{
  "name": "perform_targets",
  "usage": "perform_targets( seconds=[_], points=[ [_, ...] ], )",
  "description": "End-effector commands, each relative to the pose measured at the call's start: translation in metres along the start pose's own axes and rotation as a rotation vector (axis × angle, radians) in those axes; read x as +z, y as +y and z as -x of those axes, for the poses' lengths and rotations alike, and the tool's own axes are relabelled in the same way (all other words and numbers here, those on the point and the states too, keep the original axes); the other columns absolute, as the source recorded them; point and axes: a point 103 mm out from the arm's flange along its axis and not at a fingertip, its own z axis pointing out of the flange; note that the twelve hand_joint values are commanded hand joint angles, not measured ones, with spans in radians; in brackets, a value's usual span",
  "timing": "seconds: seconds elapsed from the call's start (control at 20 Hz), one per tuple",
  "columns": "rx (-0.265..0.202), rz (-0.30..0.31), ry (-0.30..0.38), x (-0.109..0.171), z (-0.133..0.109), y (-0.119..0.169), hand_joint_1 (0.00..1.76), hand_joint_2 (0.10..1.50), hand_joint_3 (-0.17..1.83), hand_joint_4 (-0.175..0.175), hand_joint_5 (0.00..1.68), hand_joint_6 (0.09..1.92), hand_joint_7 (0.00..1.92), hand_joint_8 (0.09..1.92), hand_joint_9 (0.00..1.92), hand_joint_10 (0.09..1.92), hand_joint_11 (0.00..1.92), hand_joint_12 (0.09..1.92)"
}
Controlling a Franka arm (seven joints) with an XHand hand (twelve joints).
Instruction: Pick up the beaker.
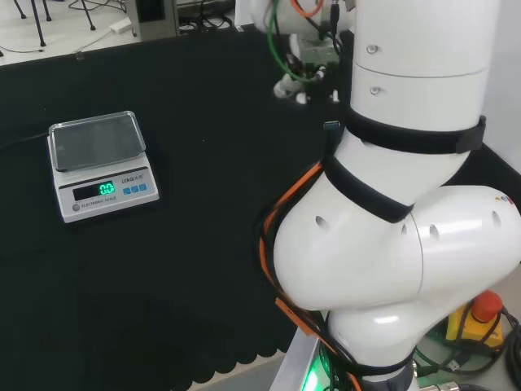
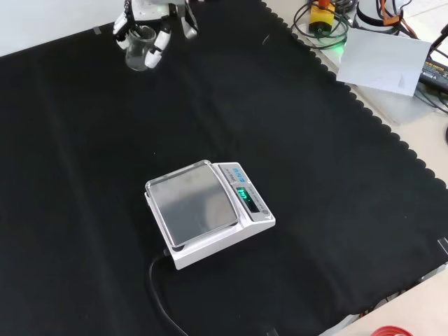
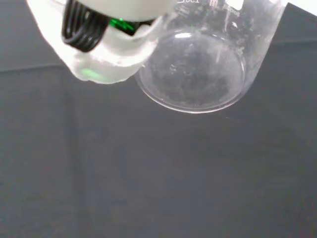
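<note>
At the far edge of the bench [image 2: 301, 175], near the top left of the front view, the robot hand [image 2: 150, 21] is seen gathered over the beaker [image 2: 140, 50]. Black-and-white fingers [image 2: 159, 43] are curled down on both sides of the clear glass, so the beaker is taken to be clasped between them. In the wrist view the beaker [image 3: 198, 64] is shown close up with its round bottom facing the camera and a blurred white part of the robot hand [image 3: 106, 54] pressed right beside its wall.

The glass is already clear of the black cloth; in the wrist view the base appears to hang above the cloth, which hints that a lift is under way. The grasp is judged done, then, and what is left is a clean raise with the beaker kept steady.

Well apart from all this, in the middle of the bench, a scale [image 2: 206, 210] is sitting with its green display lit and its pan bare.
</note>
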Motion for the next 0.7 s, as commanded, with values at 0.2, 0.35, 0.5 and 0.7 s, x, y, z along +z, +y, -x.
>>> perform_targets(
  seconds=[0.2,0.35,0.5,0.7],
  points=[
    [-0.201,0.005,0.004,-0.035,-0.144,-0.039,1.22,0.76,0.73,0.057,0.97,1.22,1.00,1.17,1.18,0.92,1.32,0.79],
    [-0.271,0.026,-0.010,-0.050,-0.189,-0.048,1.22,0.76,0.73,0.057,0.97,1.22,1.00,1.17,1.18,0.92,1.32,0.79],
    [-0.350,0.039,-0.006,-0.071,-0.252,-0.062,1.23,0.76,0.73,0.057,0.97,1.22,1.01,1.17,1.19,0.92,1.32,0.79],
    [-0.436,0.038,-0.014,-0.080,-0.321,-0.079,1.23,0.75,0.75,0.058,0.98,1.20,1.02,1.16,1.19,0.92,1.32,0.79]
  ],
)
